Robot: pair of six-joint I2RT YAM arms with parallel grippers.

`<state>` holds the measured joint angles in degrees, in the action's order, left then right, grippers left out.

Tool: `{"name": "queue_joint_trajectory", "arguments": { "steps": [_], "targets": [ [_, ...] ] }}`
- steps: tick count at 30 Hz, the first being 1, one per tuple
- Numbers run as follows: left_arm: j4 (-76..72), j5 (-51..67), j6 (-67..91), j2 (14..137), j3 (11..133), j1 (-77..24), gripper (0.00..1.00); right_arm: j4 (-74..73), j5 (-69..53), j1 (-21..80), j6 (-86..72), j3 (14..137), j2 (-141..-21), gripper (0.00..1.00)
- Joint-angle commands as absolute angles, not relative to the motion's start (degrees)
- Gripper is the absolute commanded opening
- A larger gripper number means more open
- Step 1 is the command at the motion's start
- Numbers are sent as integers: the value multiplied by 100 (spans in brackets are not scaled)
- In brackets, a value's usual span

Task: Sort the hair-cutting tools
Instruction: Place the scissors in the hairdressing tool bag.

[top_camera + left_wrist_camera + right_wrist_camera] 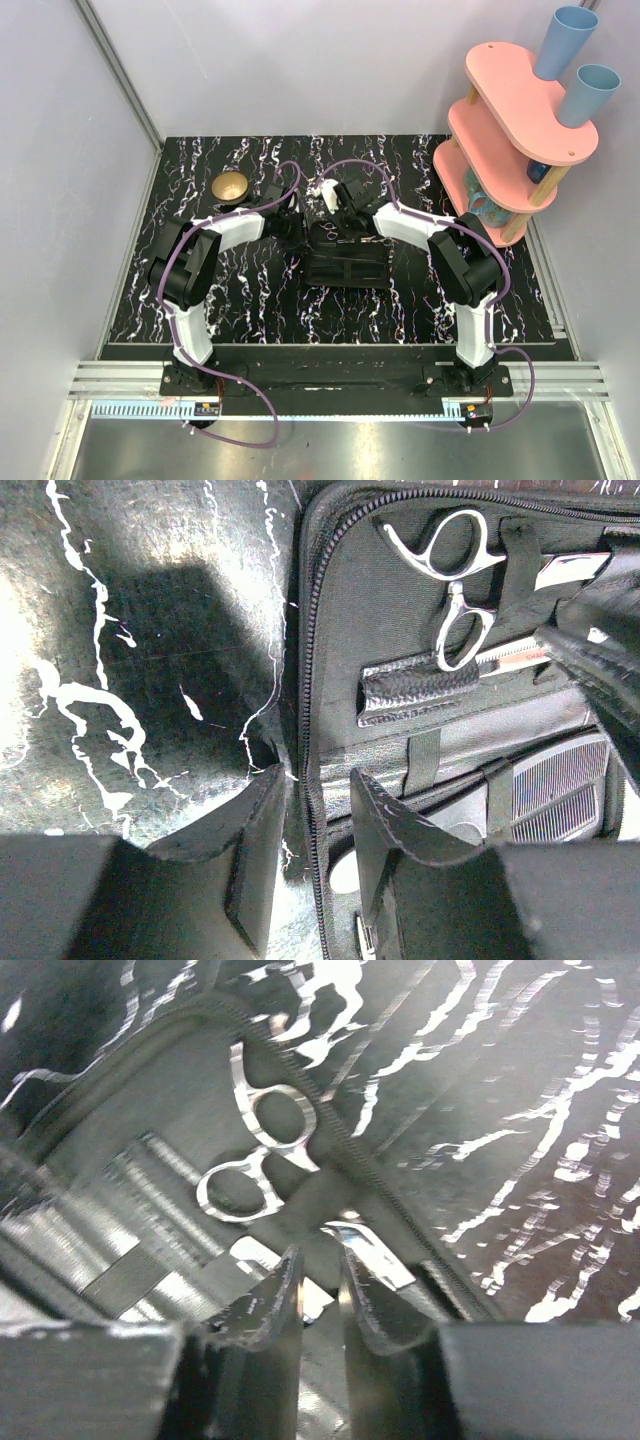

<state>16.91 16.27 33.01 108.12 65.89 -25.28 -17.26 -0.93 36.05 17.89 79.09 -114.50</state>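
Top view: a black rectangular folding case (347,272) lies open at mid-frame on the black, white-veined worktop (240,300).

Left wrist view: the left claw (318,825) is released and straddles the case's zipped edge. Slim silver scissors with looped handles (455,590) sit pocketed inside the case at upper right.

Right wrist view: the right claw (320,1260) is slightly parted and empty, just below the scissors' loops left of centre.

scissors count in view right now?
1. One pair of scissors sits in the open black case, finger loops showing, blades tucked into a strap pocket. More may be hidden under the arms or in the case's other pockets.
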Motion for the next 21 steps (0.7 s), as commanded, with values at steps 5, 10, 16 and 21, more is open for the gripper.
{"name": "queue_joint_trajectory", "arguments": {
  "steps": [5,10,16,21],
  "targets": [
    [1898,1573,3234,10863,6653,-2505,39,-1589,1740,3507,449,8332,-10802,47],
    [1890,1564,3252,10846,6662,-2496,40,-2530,1495,2920,-824,8192,-10469,47],
    [1898,1600,3278,10828,6688,-2496,40,-3111,1292,2531,-1801,7480,-10064,44],
    [1890,1635,3287,10828,6715,-2505,40,-3313,1222,2479,-2161,7383,-10256,38]
  ]
}}
